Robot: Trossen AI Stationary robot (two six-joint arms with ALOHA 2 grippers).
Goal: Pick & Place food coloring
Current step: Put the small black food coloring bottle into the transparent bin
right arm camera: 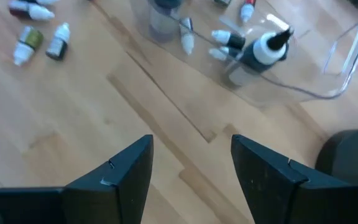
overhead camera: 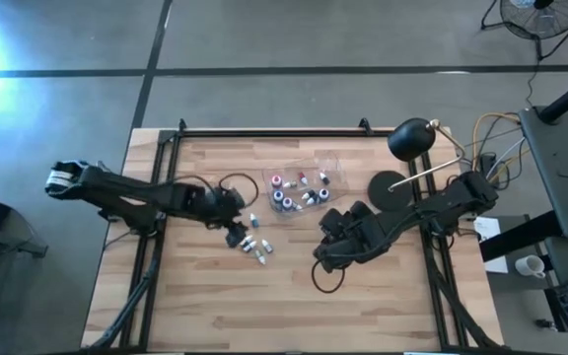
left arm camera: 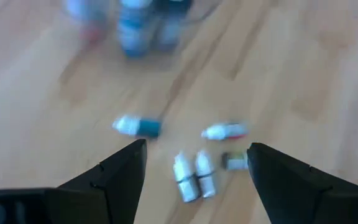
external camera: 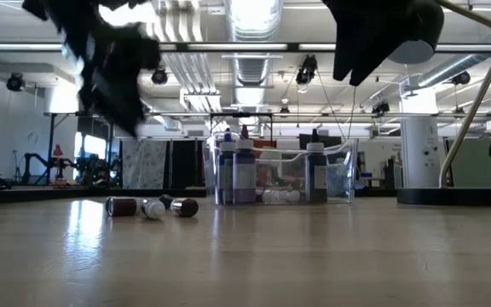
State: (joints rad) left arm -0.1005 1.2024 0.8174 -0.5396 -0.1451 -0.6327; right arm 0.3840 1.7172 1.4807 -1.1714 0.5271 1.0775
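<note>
The left gripper (overhead camera: 235,235) hangs over the left-centre of the wooden counter (overhead camera: 205,306), just above the loose food coloring bottles (overhead camera: 254,245) that lie on their sides there. In the left wrist view its fingers (left arm camera: 120,171) are spread apart with nothing between them, and several bottles (left arm camera: 192,174) sit framed in the gap; by that framing, the arm seems to be lining up for a pick.

Near the middle, toward the far edge, stands the clear plastic tub (overhead camera: 304,187). It already contains a number of bottles, some upright and some lying flat, so it looks like the place the loose ones are meant to go. In the low view the upright ones (external camera: 244,175) show through its wall, with the fallen bottles on the counter to their left.

The right gripper (overhead camera: 329,254) hovers just right of centre, near the tub, fingers (right arm camera: 126,171) released and empty. It appears to be waiting, clear of the other arm's reach.

Right of the tub rests a black desk lamp (overhead camera: 392,187).
</note>
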